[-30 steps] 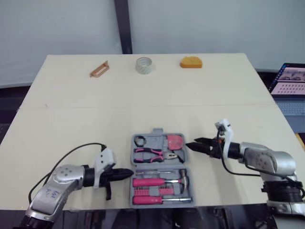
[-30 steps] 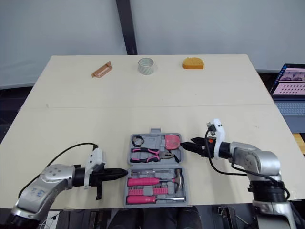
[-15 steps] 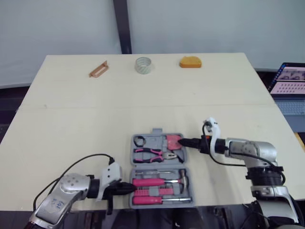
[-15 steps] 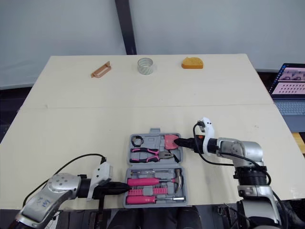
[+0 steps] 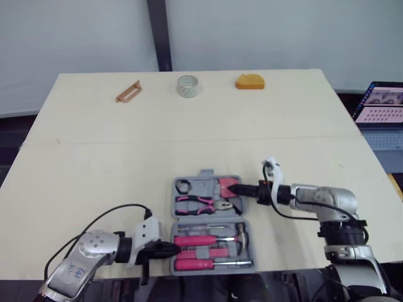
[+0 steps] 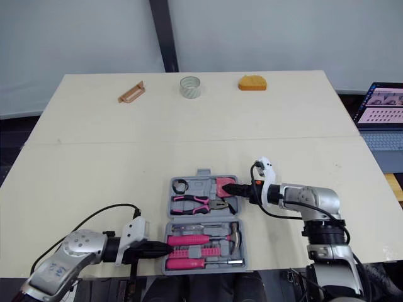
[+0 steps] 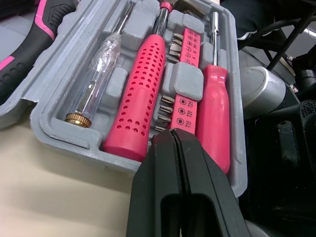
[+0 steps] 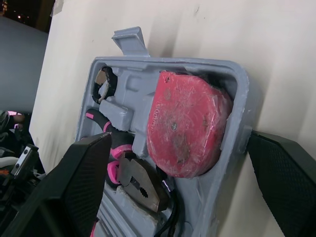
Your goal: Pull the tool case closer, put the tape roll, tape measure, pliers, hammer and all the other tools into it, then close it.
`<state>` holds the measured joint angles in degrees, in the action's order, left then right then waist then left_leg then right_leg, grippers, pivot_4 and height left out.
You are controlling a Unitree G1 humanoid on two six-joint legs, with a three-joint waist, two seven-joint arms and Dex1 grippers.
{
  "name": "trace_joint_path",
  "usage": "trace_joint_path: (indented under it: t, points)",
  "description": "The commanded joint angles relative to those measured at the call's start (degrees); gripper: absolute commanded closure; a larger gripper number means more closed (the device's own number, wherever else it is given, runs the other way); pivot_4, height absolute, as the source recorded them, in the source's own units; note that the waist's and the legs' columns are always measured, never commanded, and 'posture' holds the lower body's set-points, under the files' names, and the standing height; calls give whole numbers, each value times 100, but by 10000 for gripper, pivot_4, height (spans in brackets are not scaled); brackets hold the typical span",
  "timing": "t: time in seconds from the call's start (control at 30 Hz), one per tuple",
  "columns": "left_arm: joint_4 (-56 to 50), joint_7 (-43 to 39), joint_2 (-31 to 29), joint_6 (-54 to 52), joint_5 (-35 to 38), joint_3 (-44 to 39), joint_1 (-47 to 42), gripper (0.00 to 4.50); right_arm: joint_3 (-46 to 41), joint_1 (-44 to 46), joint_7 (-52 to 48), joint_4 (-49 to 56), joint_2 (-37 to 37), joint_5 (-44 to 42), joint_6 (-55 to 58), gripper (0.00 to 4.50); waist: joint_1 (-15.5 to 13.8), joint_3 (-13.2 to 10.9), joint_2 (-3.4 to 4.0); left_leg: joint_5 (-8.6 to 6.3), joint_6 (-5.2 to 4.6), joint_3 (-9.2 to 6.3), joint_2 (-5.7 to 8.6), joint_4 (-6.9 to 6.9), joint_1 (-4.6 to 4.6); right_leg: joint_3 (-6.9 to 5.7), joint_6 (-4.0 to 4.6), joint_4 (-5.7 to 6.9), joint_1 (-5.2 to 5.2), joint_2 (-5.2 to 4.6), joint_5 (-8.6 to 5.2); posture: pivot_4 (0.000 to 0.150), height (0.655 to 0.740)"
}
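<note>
The grey tool case (image 5: 205, 174) lies open near the table's front edge. It holds pink-handled pliers (image 5: 200, 202), a hammer (image 5: 211, 239), a pink round tape measure (image 8: 185, 123), a screwdriver (image 7: 140, 98) and a bit set. My left gripper (image 5: 168, 247) is shut, and its tips touch the left rim of the case's near half (image 7: 74, 143). My right gripper (image 5: 237, 187) is open at the right wall of the far half, one finger (image 8: 81, 173) over the inside and the other (image 8: 281, 173) outside. A tape roll (image 5: 187, 85) stands at the table's far edge.
An orange object (image 5: 250, 82) and a brown clip-like piece (image 5: 128, 92) lie at the far edge beside the tape roll. A laptop (image 5: 381, 104) sits off the table's right side. Bare tabletop stretches between the case and the far objects.
My right gripper has moved left until its fingers straddle the case's right wall. My left gripper has dropped toward the front edge and slid right up to the case's left rim.
</note>
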<state>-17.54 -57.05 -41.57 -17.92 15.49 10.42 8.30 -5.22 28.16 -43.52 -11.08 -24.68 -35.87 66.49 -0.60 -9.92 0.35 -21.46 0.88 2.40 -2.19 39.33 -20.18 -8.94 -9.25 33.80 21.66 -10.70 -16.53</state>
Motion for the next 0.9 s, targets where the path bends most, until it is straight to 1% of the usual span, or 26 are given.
trace_joint_path:
  t: [0.03, 0.17, 0.53, 0.9]
  points:
    - [128, -5, -94, -30, -166, 121, 162, 45000, -48, -66, -314, 343, -27, -321, 56, 502, 15, 0, 0, 0, 0, 0, 0, -1, 0, 0, 0, 0, 0, 0, 0, 1500, 7400]
    - [165, 15, -85, 18, -155, 86, 190, 45000, -28, -123, -451, 452, -68, -389, 52, 502, 65, -1, 1, 0, 0, 0, 0, -3, 0, 0, 0, -1, 1, 0, 0, 1500, 7400]
    - [249, 40, -24, 40, -64, -4, 211, 45000, -39, -145, -742, 658, -210, -502, -123, 502, 69, -1, 1, 0, 0, 1, 0, -8, 0, 0, 0, -1, 5, 0, 0, 1500, 7400]
    - [280, 95, 101, -140, 46, -41, 43, 45000, -101, -165, -1138, 1091, -458, -891, -74, 502, 67, -2, 3, 0, 1, 1, 0, -8, 0, 0, 0, -1, 5, 0, 0, 1500, 7400]
